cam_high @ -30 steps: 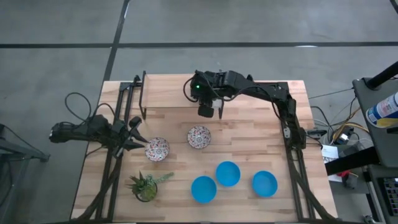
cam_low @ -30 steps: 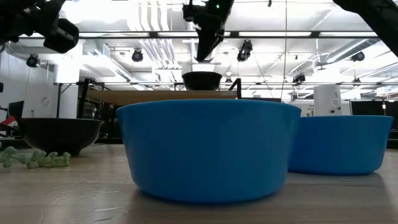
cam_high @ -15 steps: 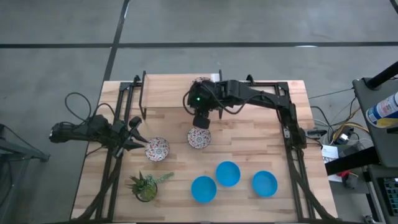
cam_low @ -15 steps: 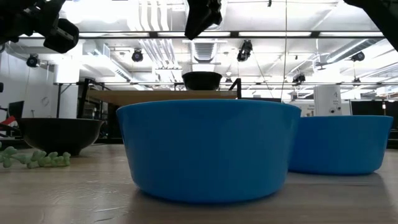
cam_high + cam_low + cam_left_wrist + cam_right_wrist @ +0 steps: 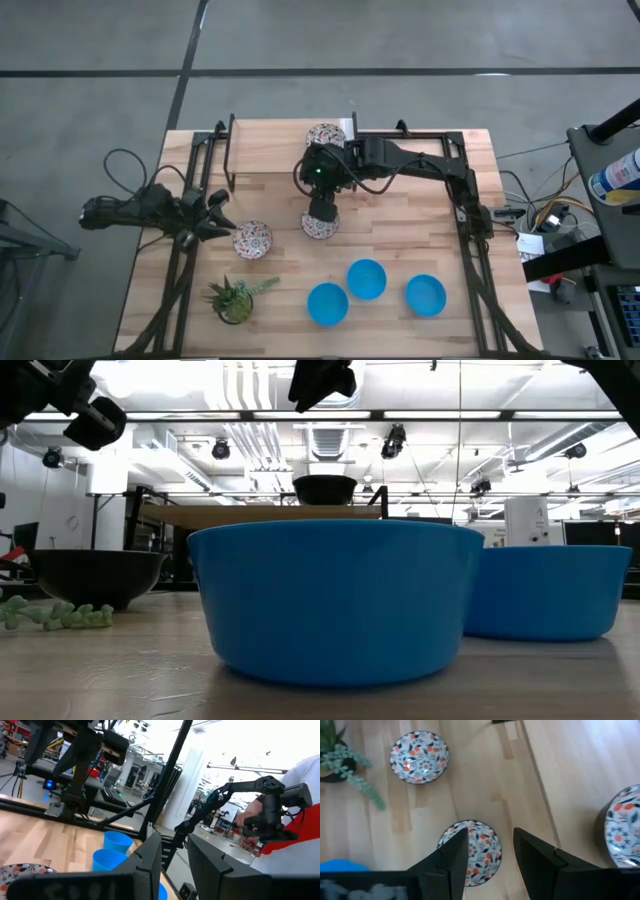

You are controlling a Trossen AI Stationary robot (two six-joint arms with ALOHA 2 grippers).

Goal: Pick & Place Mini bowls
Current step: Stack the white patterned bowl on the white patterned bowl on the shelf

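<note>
We find the right claw [image 5: 490, 852] released, directly above a patterned bowl [image 5: 470, 851]; probably approaching. Next: descend, grasp the rim.

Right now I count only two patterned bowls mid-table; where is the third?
In the high view, the third patterned bowl sits at the table's far edge, just behind the right gripper.

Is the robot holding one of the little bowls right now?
No. The right gripper hangs open above a white red-patterned bowl, not touching it. The left gripper waits open beside another patterned bowl, holding nothing.
</note>
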